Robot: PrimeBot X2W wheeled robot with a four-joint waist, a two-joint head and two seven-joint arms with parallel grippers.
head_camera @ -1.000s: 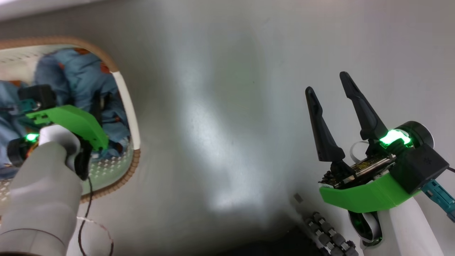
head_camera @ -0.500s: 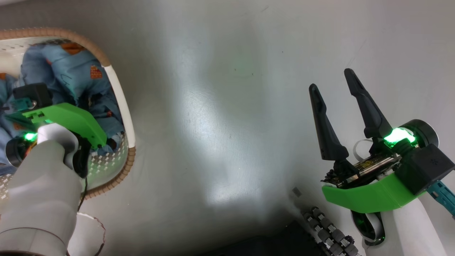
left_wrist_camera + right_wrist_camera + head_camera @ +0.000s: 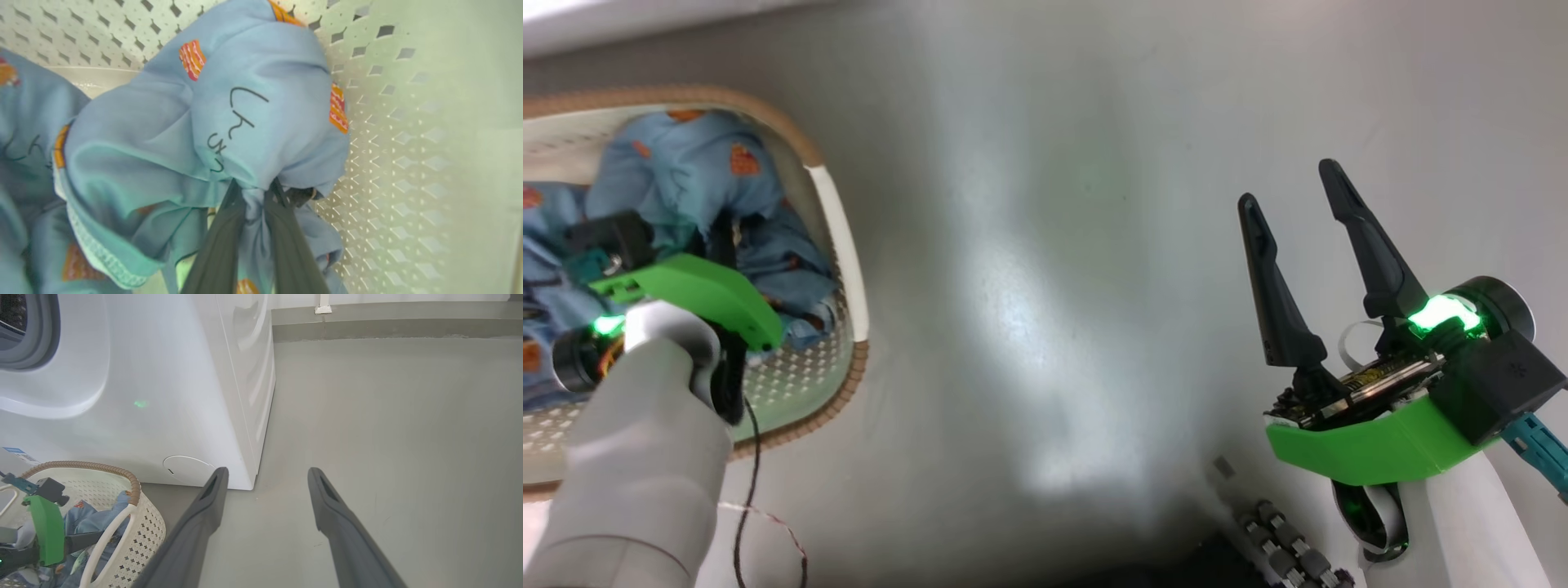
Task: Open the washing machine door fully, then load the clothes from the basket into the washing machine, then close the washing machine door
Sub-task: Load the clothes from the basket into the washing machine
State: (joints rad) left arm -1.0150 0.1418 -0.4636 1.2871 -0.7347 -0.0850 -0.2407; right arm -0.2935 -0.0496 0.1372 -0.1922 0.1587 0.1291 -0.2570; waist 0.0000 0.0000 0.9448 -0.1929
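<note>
a smooth grey floor with soft glare runs up to a white washing machine, its grey gasket at the right wrist view's upper left. the cream perforated basket with a brown rim sits on the floor just before the machine, at the robot's left. the clothes lie bunched inside it, light blue with small orange figures and dark scribbled marks. the left fingers are drawn nearly together, pinching a fold of the clothes near the basket wall. the right fingers are spread wide over bare floor, holding nothing.
</note>
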